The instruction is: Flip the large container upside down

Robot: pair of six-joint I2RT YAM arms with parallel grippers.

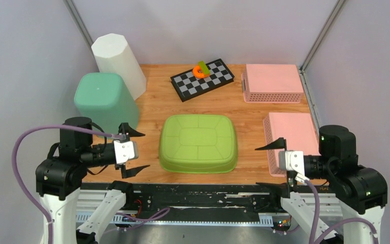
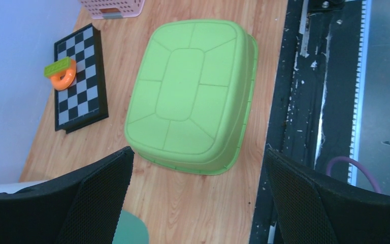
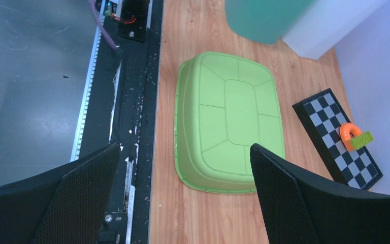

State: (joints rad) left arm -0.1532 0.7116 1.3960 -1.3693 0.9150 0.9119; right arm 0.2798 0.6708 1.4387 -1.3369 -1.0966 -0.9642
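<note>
inverted green container between two released claws

both arms are held high over the near edge of the table (image 1: pixel 152 101), forearms level and pointing inward toward each other. the left claw (image 1: pixel 144 150) hangs just left of the large container (image 1: pixel 198 143), and the right claw (image 1: pixel 258 166) hangs just right of it. each claw is released, jaws spread wide and apart from the container. the large container, a light green tub, lies mid-table close to the near edge, ribbed base upward and rim down on the wood. behind it lies a chessboard (image 1: pixel 203 80) carrying an orange ring (image 1: pixel 198 72) and a green brick (image 1: pixel 203 66). a teal bin (image 1: pixel 104 99) and a white bin (image 1: pixel 119 63) stand at far left. a far pink basket (image 1: pixel 273 83) and a near pink basket (image 1: pixel 290 133) sit at right. the near pink basket is partly hidden behind the right arm. the right claw's lower finger merges with the dark rail (image 1: pixel 193 195) in the top view. each wrist view shows only the inner faces of its own fingers at the lower corners, and both cut the teal bin at the frame edge. the container's interior is out of sight
</note>
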